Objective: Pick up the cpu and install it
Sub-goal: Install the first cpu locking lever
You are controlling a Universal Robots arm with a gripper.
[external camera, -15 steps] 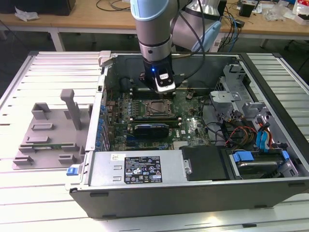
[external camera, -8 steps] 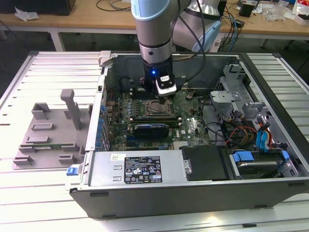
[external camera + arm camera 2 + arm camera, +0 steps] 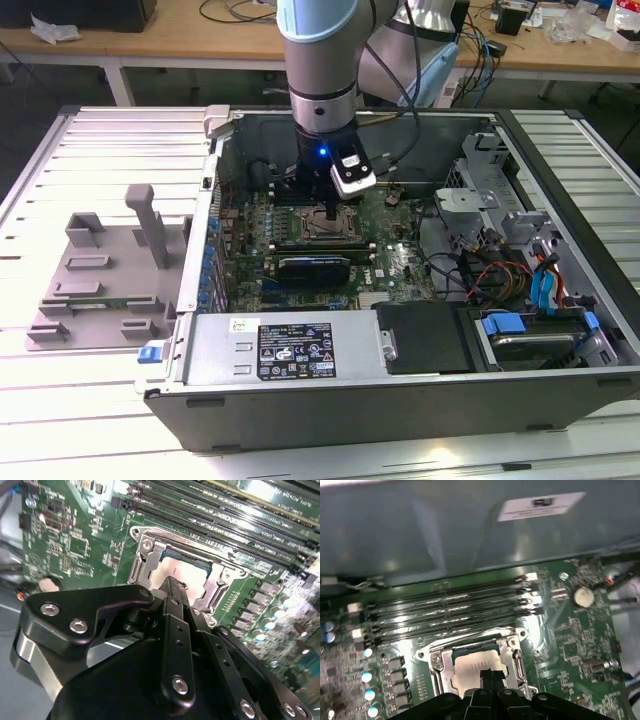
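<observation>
The cpu (image 3: pixel 469 666) is a pale silver square lying flat inside the motherboard socket, whose metal frame (image 3: pixel 436 661) surrounds it. In the second wrist view the cpu (image 3: pixel 192 572) shows just past the fingertips, within the socket frame (image 3: pixel 144 559). My gripper (image 3: pixel 488 674) is over the near part of the chip, its two slim black fingers pressed together. Whether the tips touch the chip's top I cannot tell. In the exterior view the gripper (image 3: pixel 330 212) reaches down into the open computer case, over the socket.
A grey plastic tray (image 3: pixel 100 285) lies on the slatted table at the exterior view's left. Memory slots (image 3: pixel 455 611) run beside the socket. The power supply (image 3: pixel 285 350), drive cage (image 3: pixel 500 190) and loose cables (image 3: pixel 500 275) crowd the case.
</observation>
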